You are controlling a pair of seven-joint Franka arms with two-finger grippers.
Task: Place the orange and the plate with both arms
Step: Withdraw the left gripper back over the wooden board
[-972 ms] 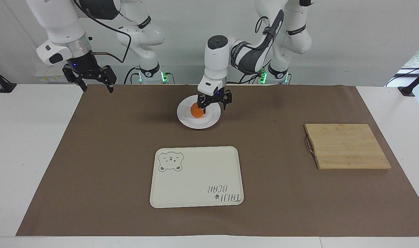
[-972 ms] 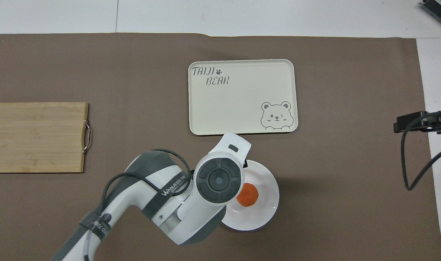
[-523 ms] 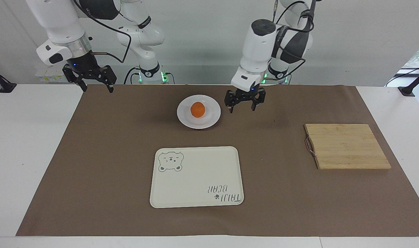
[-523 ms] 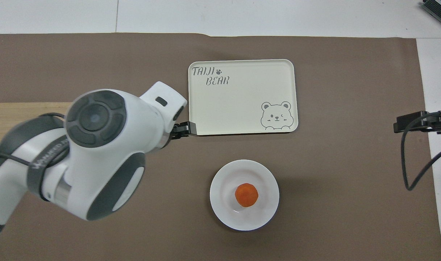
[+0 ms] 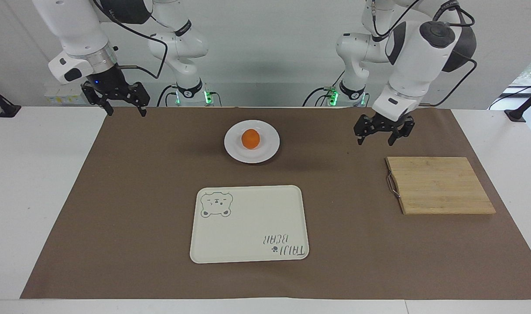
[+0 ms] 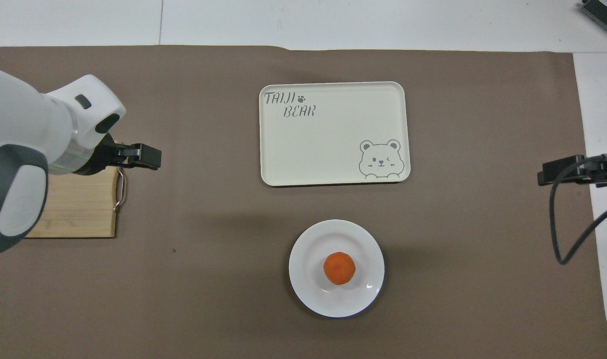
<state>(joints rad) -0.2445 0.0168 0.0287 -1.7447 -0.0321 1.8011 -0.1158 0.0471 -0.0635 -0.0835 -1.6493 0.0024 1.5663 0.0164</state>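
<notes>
Your left tool (image 5: 383, 133) has moved away from the plate (image 5: 269, 150) and now hangs over the brown mat (image 5: 138, 196), just by the wooden cutting board (image 5: 440, 185), at the left arm's end of the surface. Its fingers are spread apart and it holds nothing. Your right tool (image 5: 119, 100) waits up high over the edge of the mat at the right arm's end, also spread apart and with nothing in it.

You can see the orange (image 5: 250, 138) sitting in the middle of the plate. The plate rests on the mat, nearer to the robots than the cream bear tray (image 5: 248, 235). The tray has nothing on it.

What could go wrong from here? The orange is round and it sits loose, so it may roll. If you lift the plate and tip it, the orange could roll off the low rim. If you bump the plate hard, it could slide on the mat. The plate looks smooth and shiny, so a tool may slip on its thin rim.

The orange is small, bright and round, much smaller than the plate. The plate is white, round and shallow, with a raised rim and no marks on it.
</notes>
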